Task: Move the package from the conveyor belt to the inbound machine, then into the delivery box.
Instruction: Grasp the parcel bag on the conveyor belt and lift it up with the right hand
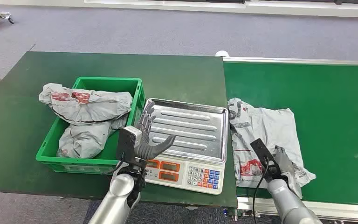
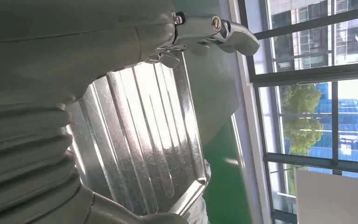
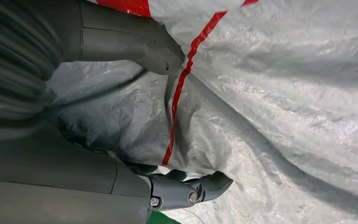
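Observation:
A crumpled grey package (image 1: 265,130) with red print lies on the green conveyor belt (image 1: 326,102), close to its near left corner. My right hand (image 1: 279,165) is down on the package's near end. In the right wrist view the thumb (image 3: 135,44) and fingers (image 3: 200,189) pinch a raised fold of the package (image 3: 284,93). My left hand (image 1: 147,135) hovers with fingers spread and nothing in it over the left edge of the scale's steel tray (image 1: 191,128). The ribbed tray (image 2: 144,140) is bare.
The scale (image 1: 186,175) with its keypad stands at the dark green table's (image 1: 98,65) near edge, between the belt and a green crate (image 1: 137,91). Two grey packages (image 1: 86,100) lie in the crate, one hanging over its left rim. Grey floor lies beyond.

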Controlling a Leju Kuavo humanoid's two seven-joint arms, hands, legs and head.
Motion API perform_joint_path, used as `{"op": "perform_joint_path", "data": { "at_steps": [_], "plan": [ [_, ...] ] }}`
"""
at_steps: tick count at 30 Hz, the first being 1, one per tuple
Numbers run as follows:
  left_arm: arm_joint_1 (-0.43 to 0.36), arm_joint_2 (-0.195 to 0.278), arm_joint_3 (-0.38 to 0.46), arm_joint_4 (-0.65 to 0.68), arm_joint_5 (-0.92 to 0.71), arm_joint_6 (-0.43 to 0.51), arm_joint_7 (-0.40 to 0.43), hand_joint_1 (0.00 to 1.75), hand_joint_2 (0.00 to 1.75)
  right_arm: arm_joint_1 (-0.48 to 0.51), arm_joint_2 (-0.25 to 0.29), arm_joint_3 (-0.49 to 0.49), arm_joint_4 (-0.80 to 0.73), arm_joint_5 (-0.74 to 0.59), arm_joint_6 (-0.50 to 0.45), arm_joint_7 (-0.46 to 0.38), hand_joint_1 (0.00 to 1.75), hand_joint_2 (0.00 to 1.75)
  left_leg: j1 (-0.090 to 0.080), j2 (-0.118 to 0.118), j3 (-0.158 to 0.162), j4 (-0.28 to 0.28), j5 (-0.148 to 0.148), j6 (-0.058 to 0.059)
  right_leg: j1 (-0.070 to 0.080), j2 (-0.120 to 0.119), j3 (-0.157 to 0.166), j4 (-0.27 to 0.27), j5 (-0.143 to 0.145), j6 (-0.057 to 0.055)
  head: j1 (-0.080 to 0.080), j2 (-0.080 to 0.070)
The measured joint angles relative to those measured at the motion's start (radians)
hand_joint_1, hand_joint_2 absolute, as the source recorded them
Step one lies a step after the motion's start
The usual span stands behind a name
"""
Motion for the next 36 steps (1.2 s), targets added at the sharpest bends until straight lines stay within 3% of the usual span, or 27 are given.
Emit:
{"op": "perform_joint_path", "data": {
  "at_steps": [5,13,16,22,31,36],
  "plan": [
    [0.000,0.001,-0.001,0.000,0.006,-0.001,-0.002,0.00,1.75,0.005,0.007,0.000,0.005,-0.028,-0.054,-0.061,1.75,1.75,0.000,0.000,0.001,0.000,0.000,0.000,0.000,0.000,0.001,0.000,0.000,0.000,0.000,0.000],
    [0.007,0.006,0.000,-0.005,0.005,0.014,-0.001,0.00,1.75,0.040,0.033,-0.065,-0.023,-0.147,-0.335,-0.326,1.75,1.75,0.000,-0.001,-0.001,0.000,0.000,0.000,0.000,0.000,0.000,0.000,0.000,0.000,0.000,0.000],
    [0.008,0.007,-0.001,-0.006,0.002,0.025,-0.002,0.00,1.75,0.062,0.063,-0.106,-0.124,-0.161,-0.377,-0.423,1.75,1.75,0.000,-0.001,-0.002,0.000,0.000,0.000,0.000,0.000,-0.001,0.000,0.000,0.000,0.000,0.000],
    [0.009,0.008,0.000,-0.005,0.002,0.028,-0.012,0.00,1.75,0.113,0.111,-0.118,-0.367,-0.192,-0.351,-0.367,1.75,1.75,0.000,-0.001,-0.003,0.000,0.000,0.000,0.000,-0.001,-0.002,0.000,0.000,0.000,0.000,0.000],
    [0.023,0.011,0.000,-0.018,-0.009,0.043,-0.013,0.00,1.75,0.171,0.127,-0.030,-0.658,-0.180,-0.380,-0.316,1.75,1.75,-0.001,-0.001,-0.004,0.000,0.000,0.000,-0.001,-0.001,-0.002,0.000,0.000,0.000,0.000,0.000],
    [0.027,0.012,0.000,-0.024,-0.010,0.044,-0.013,0.00,1.75,0.188,0.128,0.001,-0.741,-0.175,-0.381,-0.311,1.75,1.75,-0.001,-0.002,-0.004,0.000,0.000,0.000,-0.001,-0.001,-0.002,0.000,0.000,0.000,0.000,0.000]
  ]
}}
